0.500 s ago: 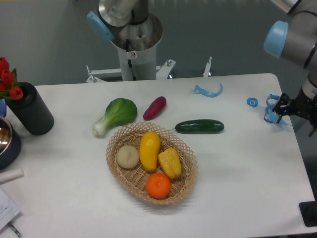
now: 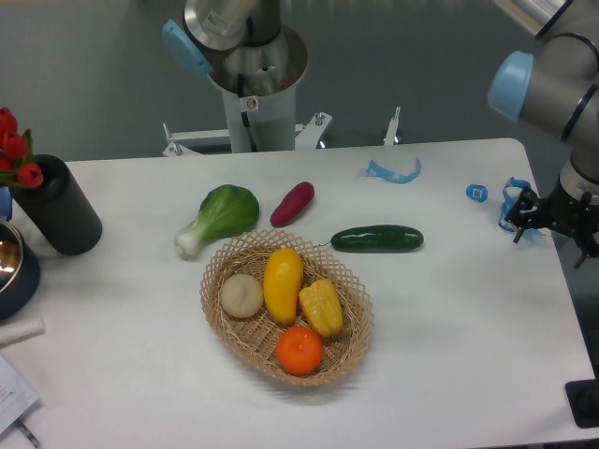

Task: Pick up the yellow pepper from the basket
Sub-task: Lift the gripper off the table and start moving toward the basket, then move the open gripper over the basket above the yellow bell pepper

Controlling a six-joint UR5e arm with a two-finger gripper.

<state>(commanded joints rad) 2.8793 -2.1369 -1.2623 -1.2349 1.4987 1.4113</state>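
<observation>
The yellow pepper (image 2: 321,308) sits in the basket (image 2: 346,276) in the middle of the counter (image 2: 449,309), far from the pincer (image 2: 543,220) at the right edge, and the pincer is open.

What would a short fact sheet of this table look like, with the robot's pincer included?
basket: oval wicker, near the table's middle
in basket: yellow pepper, longer yellow squash, orange, pale round vegetable
beside basket: bok choy, purple sweet potato, cucumber
left edge: black vase with red tulips
pincer: far right, well away from the basket, holding nothing visible; open
pepper: not yet picked up
</observation>
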